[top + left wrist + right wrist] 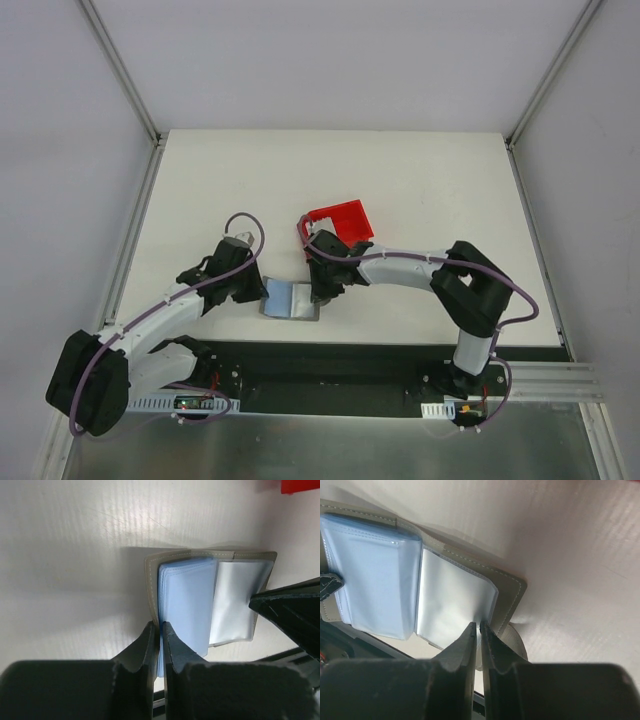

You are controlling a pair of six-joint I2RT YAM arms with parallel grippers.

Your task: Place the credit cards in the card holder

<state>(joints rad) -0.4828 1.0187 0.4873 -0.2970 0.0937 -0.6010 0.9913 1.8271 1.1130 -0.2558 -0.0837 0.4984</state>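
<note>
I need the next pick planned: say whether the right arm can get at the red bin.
Probably yes: the red bin stands just beyond the right gripper, nothing between, but its jaws are shut on the card holder.

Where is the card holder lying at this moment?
In the top view the card holder lies open at the near edge of the table, between the left tool and the right tool, with the red bin just beyond it.
</note>
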